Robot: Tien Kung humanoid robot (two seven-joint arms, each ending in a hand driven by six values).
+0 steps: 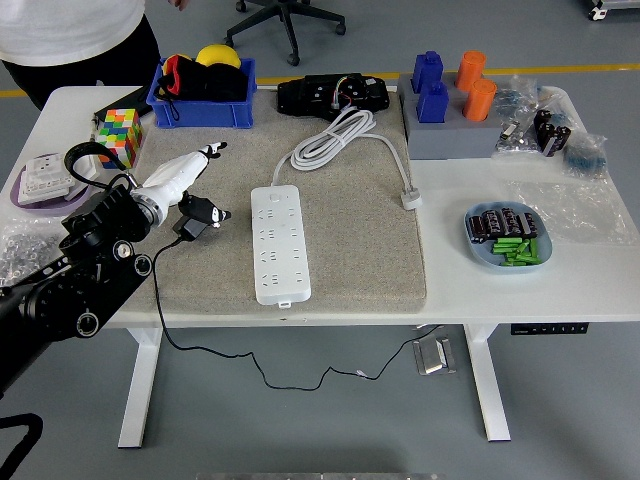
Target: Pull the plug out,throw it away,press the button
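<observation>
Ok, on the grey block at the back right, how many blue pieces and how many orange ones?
Blue pieces: 2
Orange pieces: 2
Total: 4, all standing on the grey block.

The left arm (75, 270) is a chunky black build, with round silver bolt heads dotted along its joints and a black cable looping over the top near the wrist. The left hand (185, 185) wears a white shell on its back, black fingers beyond it. At the far left edge, a person (70, 30) wears a white top over dark trousers.
</observation>
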